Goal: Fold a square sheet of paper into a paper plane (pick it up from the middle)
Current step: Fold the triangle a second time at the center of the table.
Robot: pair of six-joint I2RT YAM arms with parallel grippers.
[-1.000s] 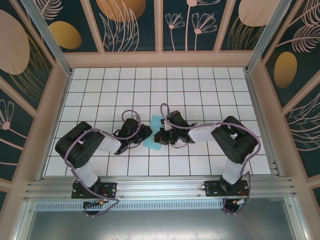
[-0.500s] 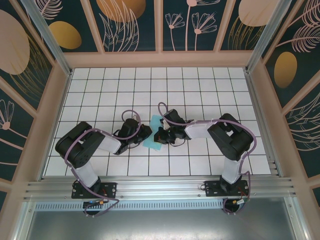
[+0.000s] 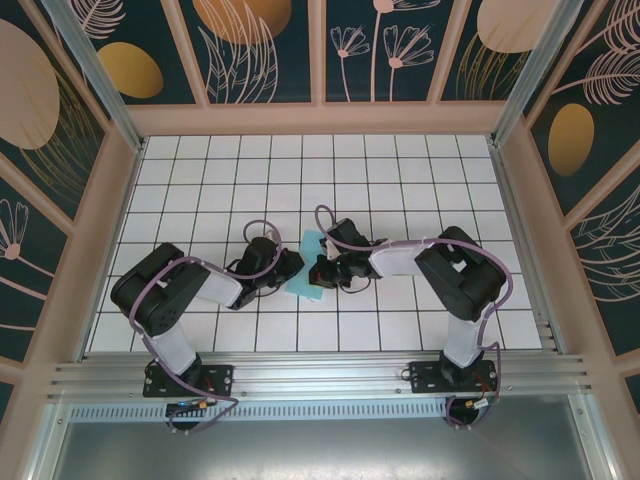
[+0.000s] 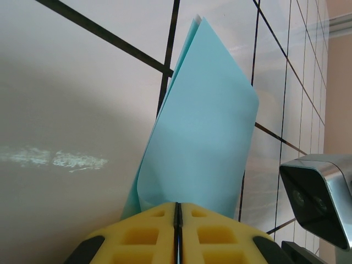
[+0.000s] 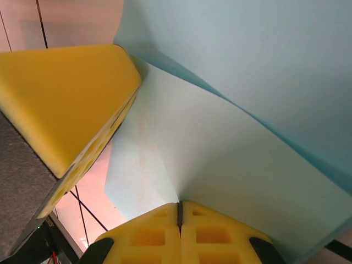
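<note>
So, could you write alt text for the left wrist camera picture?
A folded light-blue sheet of paper is at the tips of the slightly open yellow fingers of the left gripper, over a white tiled table. A grey camera sits lower right.

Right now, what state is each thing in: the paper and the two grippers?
square sheet of paper: folded over on itself in loose layers, pinched by the right gripper only.
left gripper: slightly open at the square sheet of paper.
right gripper: shut on the square sheet of paper.
</note>
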